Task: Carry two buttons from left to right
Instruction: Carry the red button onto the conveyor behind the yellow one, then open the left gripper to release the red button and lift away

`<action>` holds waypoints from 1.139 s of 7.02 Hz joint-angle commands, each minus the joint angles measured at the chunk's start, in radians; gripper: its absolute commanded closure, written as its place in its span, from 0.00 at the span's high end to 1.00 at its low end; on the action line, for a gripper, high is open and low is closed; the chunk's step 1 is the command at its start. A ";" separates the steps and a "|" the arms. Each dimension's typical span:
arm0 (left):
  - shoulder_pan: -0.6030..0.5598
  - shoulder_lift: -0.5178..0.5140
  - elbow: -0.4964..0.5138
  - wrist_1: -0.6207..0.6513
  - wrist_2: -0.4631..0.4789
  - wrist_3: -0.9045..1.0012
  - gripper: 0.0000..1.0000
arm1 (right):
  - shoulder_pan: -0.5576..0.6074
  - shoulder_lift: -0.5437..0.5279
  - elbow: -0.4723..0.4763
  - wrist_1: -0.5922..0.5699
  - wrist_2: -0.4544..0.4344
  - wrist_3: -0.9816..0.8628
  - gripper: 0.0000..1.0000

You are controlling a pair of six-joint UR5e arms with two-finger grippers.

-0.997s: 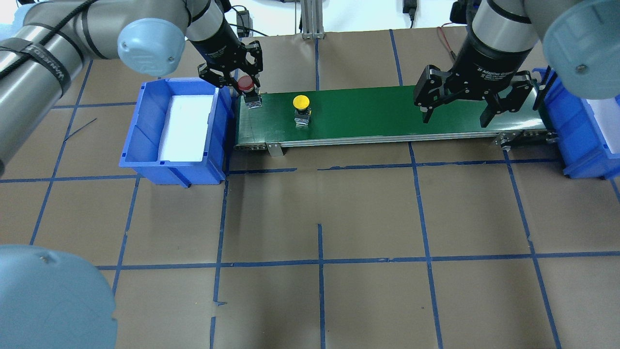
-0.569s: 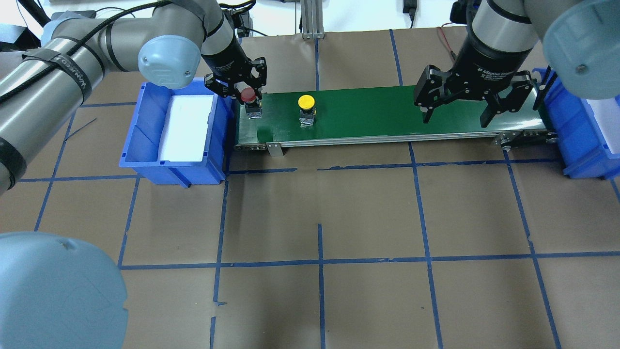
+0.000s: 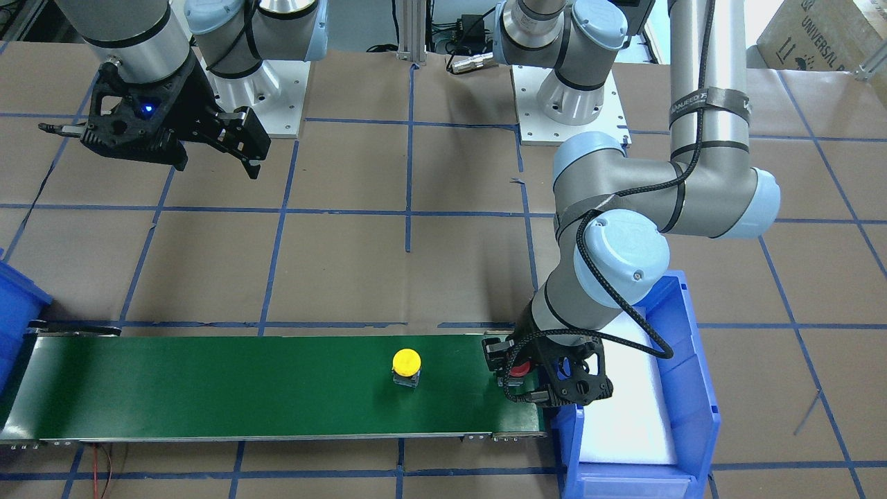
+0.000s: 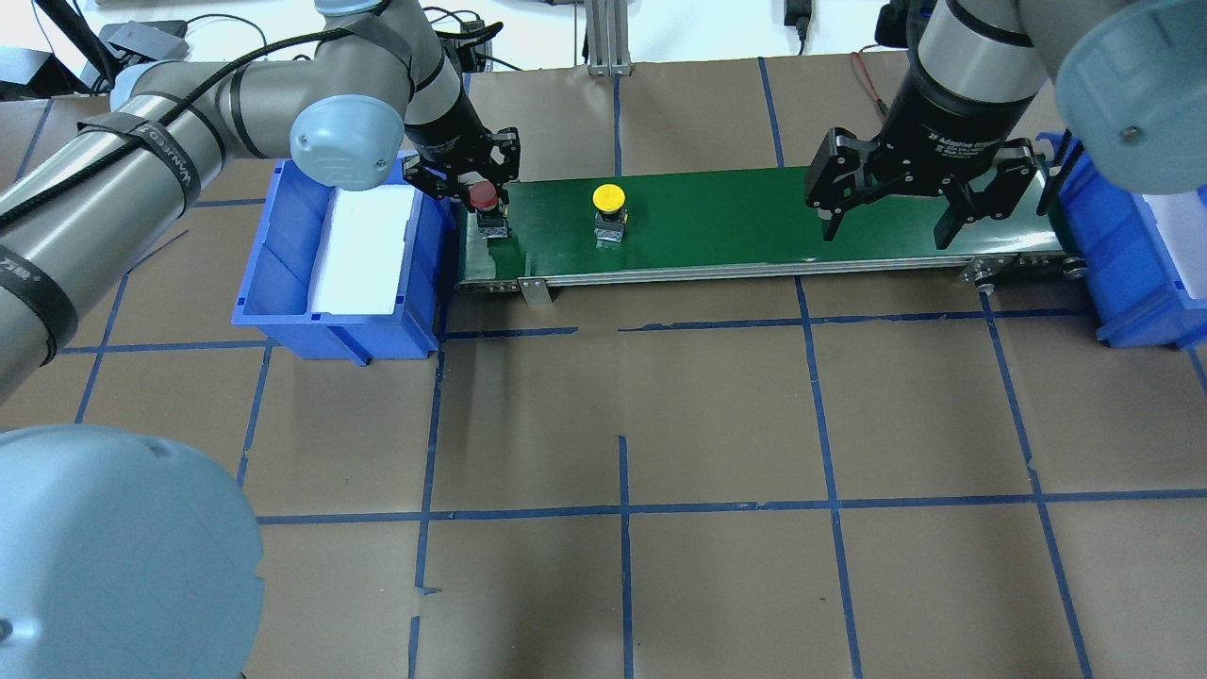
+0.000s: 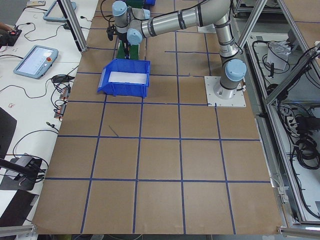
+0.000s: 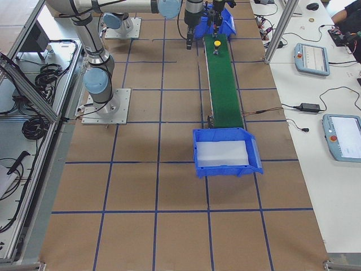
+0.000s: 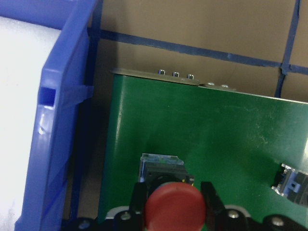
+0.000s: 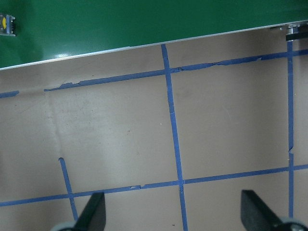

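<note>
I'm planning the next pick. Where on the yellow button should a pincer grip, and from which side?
Likely from straight above, closing on the round cap's rim: the yellow button stands upright on the green belt, cap up, with bare belt all around, so nothing blocks a descent.

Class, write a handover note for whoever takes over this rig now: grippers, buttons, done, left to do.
Left gripper: shut on the red button at the green belt's left end.
Right gripper: open, empty, above the tiles beside the belt.
Yellow button: upright on the belt, right of the red one.
Done: both buttons on the belt.
To do: release the red one; neither is in the right bin yet.
</note>
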 commanded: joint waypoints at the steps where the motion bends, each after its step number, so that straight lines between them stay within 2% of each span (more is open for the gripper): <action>1: 0.000 -0.004 -0.011 0.002 0.000 -0.005 0.56 | 0.000 0.000 0.000 0.000 0.000 0.000 1.00; 2: 0.000 0.002 -0.009 0.002 -0.001 -0.008 1.00 | 0.000 0.000 0.000 0.000 0.002 0.001 1.00; 4: 0.000 0.011 0.001 0.000 -0.001 -0.009 1.00 | -0.003 0.000 0.000 0.000 0.000 -0.001 1.00; 6: 0.000 0.078 -0.008 -0.016 0.011 -0.006 1.00 | -0.002 0.000 0.000 0.002 0.002 -0.001 1.00; 8: 0.000 0.226 -0.012 -0.257 0.040 0.004 1.00 | -0.002 0.000 0.000 0.002 0.000 -0.003 1.00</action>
